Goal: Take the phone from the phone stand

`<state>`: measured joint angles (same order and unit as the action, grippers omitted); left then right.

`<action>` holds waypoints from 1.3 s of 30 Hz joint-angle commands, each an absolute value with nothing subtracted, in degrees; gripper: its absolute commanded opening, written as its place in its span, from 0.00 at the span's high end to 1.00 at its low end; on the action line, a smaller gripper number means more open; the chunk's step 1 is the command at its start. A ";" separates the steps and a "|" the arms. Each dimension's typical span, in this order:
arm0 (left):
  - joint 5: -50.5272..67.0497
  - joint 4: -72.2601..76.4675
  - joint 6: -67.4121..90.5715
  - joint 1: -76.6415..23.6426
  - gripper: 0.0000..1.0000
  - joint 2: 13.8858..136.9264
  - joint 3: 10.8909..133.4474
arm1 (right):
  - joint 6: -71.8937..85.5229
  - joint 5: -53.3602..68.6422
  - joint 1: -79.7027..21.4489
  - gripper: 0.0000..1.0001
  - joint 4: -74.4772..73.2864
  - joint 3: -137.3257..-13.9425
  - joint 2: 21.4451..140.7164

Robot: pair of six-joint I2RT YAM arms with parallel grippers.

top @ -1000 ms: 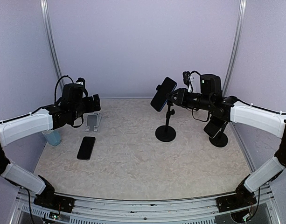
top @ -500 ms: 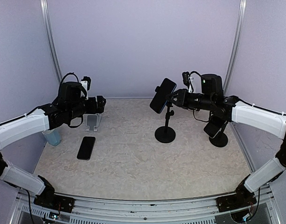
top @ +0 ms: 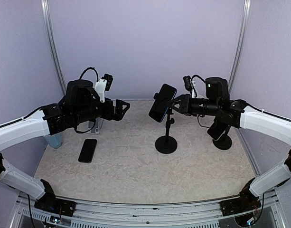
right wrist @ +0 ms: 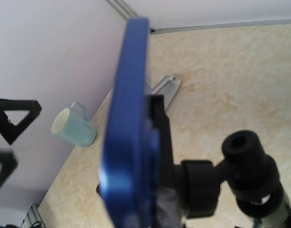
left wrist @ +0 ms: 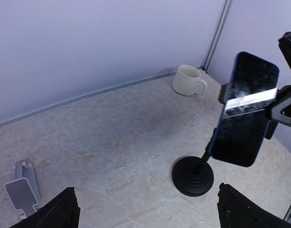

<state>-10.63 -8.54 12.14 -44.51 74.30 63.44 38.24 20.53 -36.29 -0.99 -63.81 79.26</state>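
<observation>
Compared with a second ago, the left gripper (top: 122, 107) is carried well away from the small grey holder (top: 94, 125) and brought much nearer the phone stand (top: 166, 143), and its wrist is raised. The phone stand itself is shifted slightly left and toward the arm bases, with the phone (top: 162, 102) lowered a little along with it. The phone is still clamped at the top of the stand, tilted, its dark screen turned toward the left gripper. The left arm is stretched across from left of the stand, forearm roughly level and the gripper held above the tabletop (top: 136, 175). Its jaws are spread wide and nothing is held between them. The right arm is extended level from right of the stand, and the right gripper (top: 178, 101) is closed on the phone's side edge. A second phone (top: 88, 150) is lying flat well left of the stand, and a white mug (left wrist: 188, 80) is standing behind the stand by the wall.
</observation>
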 commanded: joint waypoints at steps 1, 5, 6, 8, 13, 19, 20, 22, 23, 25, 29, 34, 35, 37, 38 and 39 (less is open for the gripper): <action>-9.65 -8.63 13.02 -50.26 0.01 75.50 66.41 | 38.66 20.65 -39.63 1.00 7.84 -63.46 74.75; -7.44 -8.41 14.61 -53.68 0.01 77.00 67.43 | 39.89 19.45 -41.91 1.00 10.52 -61.36 74.12; -6.57 -8.21 14.67 -54.23 0.01 77.44 67.34 | 39.97 19.27 -42.50 1.00 11.01 -61.16 74.17; -5.46 -8.84 14.60 -54.91 0.01 78.51 67.90 | 40.20 18.95 -43.52 1.00 11.83 -61.24 74.50; -4.88 -10.27 14.19 -56.58 0.01 80.34 69.07 | 41.22 17.54 -46.17 1.00 14.11 -60.67 75.09; -3.85 -10.84 12.87 -56.78 0.01 82.28 69.83 | 42.71 17.12 -47.92 1.00 14.84 -60.84 75.33; -3.57 -11.08 12.65 -56.78 0.01 82.74 70.33 | 42.73 16.94 -47.98 1.00 14.70 -60.89 75.26; -2.60 -11.31 12.23 -56.73 0.01 83.42 71.09 | 42.64 16.84 -48.12 1.00 14.61 -60.92 75.11; -2.24 -11.41 12.22 -56.77 0.01 83.82 71.43 | 42.71 16.78 -48.24 1.00 14.51 -60.83 75.06; -1.57 -11.37 12.07 -56.94 0.01 84.40 71.88 | 42.77 16.86 -48.32 1.00 14.55 -60.75 75.06; -1.87 -11.23 12.17 -57.42 0.01 85.14 72.27 | 42.87 17.02 -48.47 1.00 14.99 -60.32 75.28; -3.11 -10.99 12.71 -57.81 0.01 86.31 72.27 | 42.92 17.32 -48.64 1.00 15.41 -60.35 75.52; -3.75 -11.18 12.76 -57.83 0.01 86.66 72.33 | 42.85 17.44 -48.67 1.00 15.34 -60.39 75.54; -4.99 -11.68 12.65 -57.87 0.01 87.24 72.57 | 42.81 17.70 -48.73 1.00 15.16 -60.53 75.51; -5.44 -11.93 12.50 -57.91 0.01 87.46 72.69 | 42.76 17.82 -48.76 1.00 15.07 -60.55 75.50; -5.81 -12.27 12.22 -57.84 0.01 87.69 72.96 | 42.84 18.00 -48.76 1.00 14.99 -60.49 75.50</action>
<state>-3.68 -11.27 12.99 -57.47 86.35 70.78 42.96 16.91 -47.86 5.19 -59.29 77.28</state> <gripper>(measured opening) 0.988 0.249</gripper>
